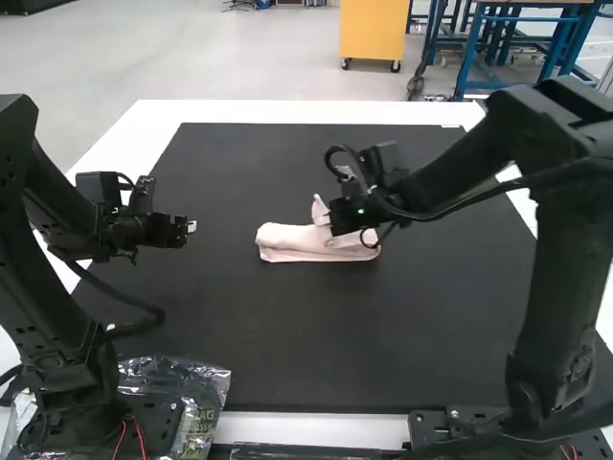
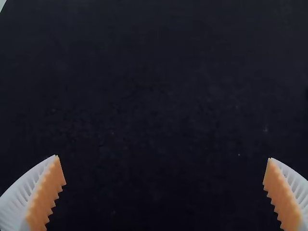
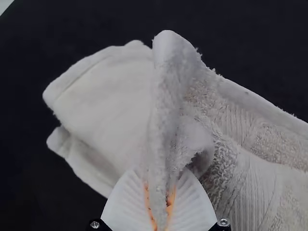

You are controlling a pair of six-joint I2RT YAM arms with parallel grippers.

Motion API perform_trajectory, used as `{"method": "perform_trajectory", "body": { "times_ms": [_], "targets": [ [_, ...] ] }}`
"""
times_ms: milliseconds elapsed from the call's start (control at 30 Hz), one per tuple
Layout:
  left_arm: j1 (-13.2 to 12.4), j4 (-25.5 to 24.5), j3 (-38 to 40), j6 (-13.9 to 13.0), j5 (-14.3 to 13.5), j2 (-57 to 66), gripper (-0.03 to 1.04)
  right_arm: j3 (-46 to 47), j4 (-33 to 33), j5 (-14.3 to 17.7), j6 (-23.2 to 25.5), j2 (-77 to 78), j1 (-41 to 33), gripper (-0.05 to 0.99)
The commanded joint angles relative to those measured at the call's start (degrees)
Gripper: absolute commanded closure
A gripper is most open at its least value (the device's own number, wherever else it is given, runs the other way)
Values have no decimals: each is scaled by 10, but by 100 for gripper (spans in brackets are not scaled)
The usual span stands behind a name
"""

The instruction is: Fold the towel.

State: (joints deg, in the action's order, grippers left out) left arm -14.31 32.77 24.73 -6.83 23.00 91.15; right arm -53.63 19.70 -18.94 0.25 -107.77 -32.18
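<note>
Pink towel (image 1: pixel 292 245) lies partly pinched in the right hand (image 1: pixel 343 217).

The high view looks forward and down from above and behind the left arm (image 1: pixel 57 297) and right arm (image 1: pixel 556 287). Both wrist views look down closely at the dark mat (image 1: pixel 306 345) it shows; the left's exact patch is hard to place. High and right share the towel (image 1: pixel 295 245).

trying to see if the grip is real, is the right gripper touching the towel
Touching: the right wrist view shows the towel pinched between the right gripper's orange pads.
</note>
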Motion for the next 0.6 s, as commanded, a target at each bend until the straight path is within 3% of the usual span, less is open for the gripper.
{"method": "perform_trajectory", "body": {
  "times_ms": [0,500,567],
  "targets": [
    [-4,12,-6,-11,13,-9,4,-34,13,8,13,-28,-25,96],
    [-3,15,-12,-9,27,-8,4,-128,26,14,38,-123,-79,95],
    [-2,15,-12,-9,27,-8,4,-140,25,14,50,-130,-80,81]
  ]
}}
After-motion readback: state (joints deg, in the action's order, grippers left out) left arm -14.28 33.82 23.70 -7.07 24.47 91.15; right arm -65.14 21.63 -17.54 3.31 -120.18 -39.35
